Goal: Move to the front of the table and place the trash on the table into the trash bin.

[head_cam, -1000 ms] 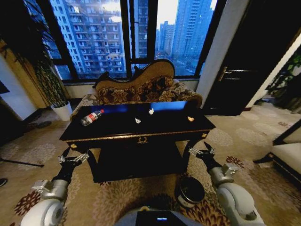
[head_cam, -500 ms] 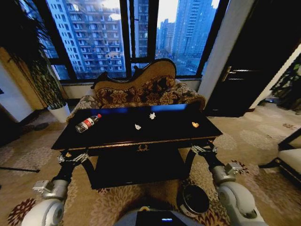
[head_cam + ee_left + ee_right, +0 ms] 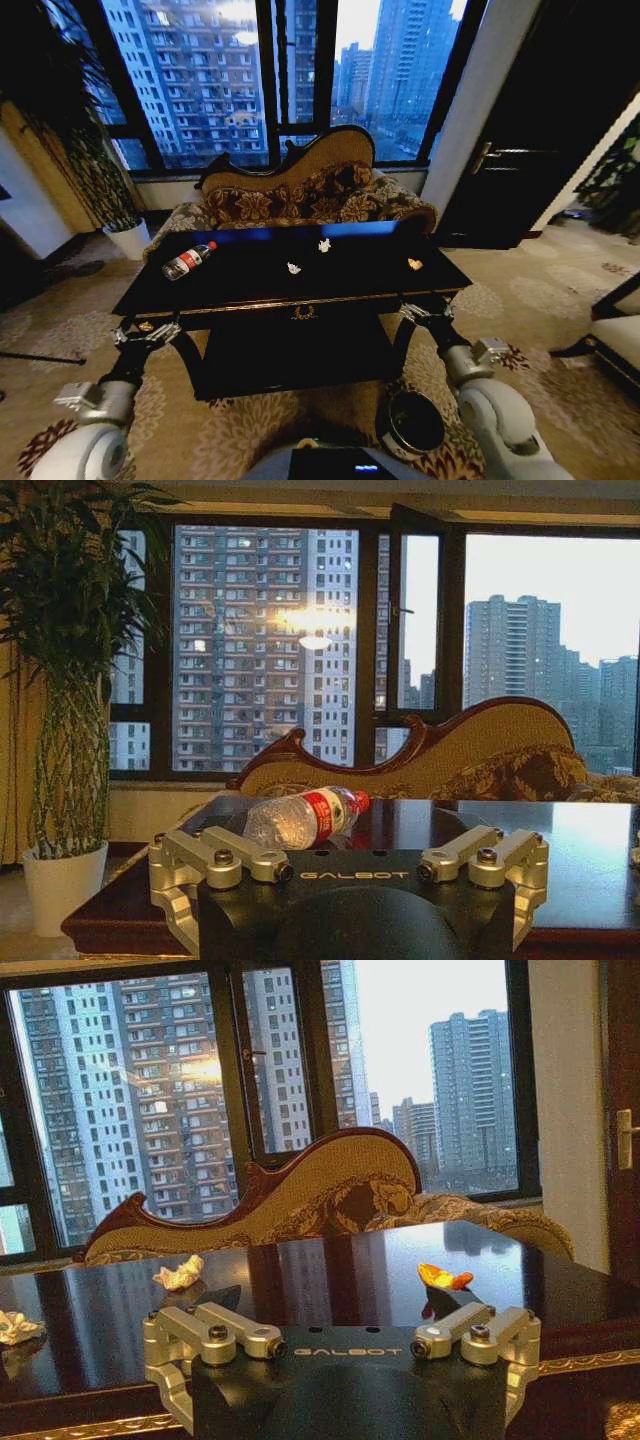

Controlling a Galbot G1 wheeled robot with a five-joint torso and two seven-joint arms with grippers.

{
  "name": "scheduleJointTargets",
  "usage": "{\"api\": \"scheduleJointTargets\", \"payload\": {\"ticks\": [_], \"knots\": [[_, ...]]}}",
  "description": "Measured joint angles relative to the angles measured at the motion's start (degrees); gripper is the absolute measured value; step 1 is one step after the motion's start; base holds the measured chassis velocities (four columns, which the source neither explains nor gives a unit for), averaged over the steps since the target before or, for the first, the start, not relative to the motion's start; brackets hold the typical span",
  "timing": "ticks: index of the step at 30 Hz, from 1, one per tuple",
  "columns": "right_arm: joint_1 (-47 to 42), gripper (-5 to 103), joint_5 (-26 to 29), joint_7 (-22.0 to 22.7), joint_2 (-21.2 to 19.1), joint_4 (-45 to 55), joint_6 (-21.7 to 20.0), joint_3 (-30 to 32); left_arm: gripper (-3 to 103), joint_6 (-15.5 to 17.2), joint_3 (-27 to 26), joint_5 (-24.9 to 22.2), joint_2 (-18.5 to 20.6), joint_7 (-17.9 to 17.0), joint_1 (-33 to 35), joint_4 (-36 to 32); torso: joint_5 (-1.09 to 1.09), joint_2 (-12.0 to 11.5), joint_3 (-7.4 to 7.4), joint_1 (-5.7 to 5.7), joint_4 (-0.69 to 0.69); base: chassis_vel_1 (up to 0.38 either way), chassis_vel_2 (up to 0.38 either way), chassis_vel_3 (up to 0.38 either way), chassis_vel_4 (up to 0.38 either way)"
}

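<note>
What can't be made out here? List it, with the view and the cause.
- Trash bin contents: head view, its inside is too dark to see.
- White scraps and orange scrap: head view, too small to identify.
- Bottle underside: left wrist view, hidden behind the left gripper.
- Table lower shelf: head view, in deep shadow.

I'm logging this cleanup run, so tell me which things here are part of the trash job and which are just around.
Part of the job:
table
bottle
two white scraps
orange scrap
trash bin
left gripper, right gripper, both open at the table's front

Just around:
sofa
potted plant
door
</note>
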Motion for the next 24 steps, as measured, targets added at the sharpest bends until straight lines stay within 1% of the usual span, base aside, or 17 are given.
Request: {"api": "scheduleJointTargets", "payload": {"ticks": [4, 8, 13, 18, 20, 21, 22, 23, 24], "knots": [[1.0, 100, 0.8, 0.0, -0.5, -0.8, -0.1, -0.2, 100, 0.1, 0.4, 0.0, -0.1, -0.5, 0.0, 0.0, -0.01, 0.0, 0.0, 0.0, 0.02, 0.0, 0.0, 0.0, 0.0], [2.2, 100, 1.1, 0.0, -1.2, -1.7, -0.3, -0.7, 100, 0.5, 0.2, 0.0, -0.4, -0.5, 0.1, -0.1, -0.01, 0.0, 0.0, 0.0, 0.0, 0.0, 0.0, 0.0, 0.0], [4.2, 100, 1.3, 0.0, -2.1, -3.0, -0.5, -1.9, 100, 0.0, 0.1, 0.2, -0.8, -1.1, 0.3, -0.4, 0.0, 0.0, 0.0, 0.0, 0.01, 0.0, 0.0, 0.0, 0.0], [7.6, 100, 1.7, 0.0, -4.6, -4.3, -1.3, -3.7, 100, -0.9, -0.4, 0.4, -1.6, -1.6, 0.7, -1.2, 0.0, 0.0, 0.0, 0.0, -0.01, 0.0, 0.0, 0.0, 0.0], [10.1, 100, 2.9, 0.0, -6.3, -5.2, -2.1, -4.6, 100, -0.9, -0.9, 0.4, -2.1, -1.7, 1.1, -1.9, -0.01, 0.0, 0.0, 0.0, 0.02, 0.0, 0.0, 0.0, 0.0], [10.1, 100, 2.9, 0.0, -6.3, -5.2, -2.1, -4.6, 100, -0.9, -0.9, 0.4, -2.1, -1.7, 1.1, -1.9, -0.01, 0.0, 0.0, 0.0, 0.02, 0.0, 0.0, 0.0, 0.0], [12.0, 100, 3.7, 0.0, -7.7, -6.2, -2.5, -5.2, 100, -0.8, -1.2, 0.4, -2.4, -1.7, 1.3, -2.2, 0.0, 0.0, 0.0, 0.0, 0.02, 0.0, 0.0, 0.0, 0.0], [12.0, 100, 3.7, 0.0, -7.7, -6.2, -2.5, -5.2, 100, -0.8, -1.2, 0.4, -2.4, -1.7, 1.3, -2.2, 0.0, 0.0, 0.0, 0.0, 0.02, 0.0, 0.0, 0.0, 0.0], [13.4, 100, 4.3, 0.0, -8.8, -7.2, -2.6, -5.7, 100, -0.6, -1.3, 0.4, -2.6, -1.7, 1.5, -2.5, -0.01, 0.0, 0.0, 0.0, 0.01, 0.0, 0.0, 0.0, 0.0]]}}
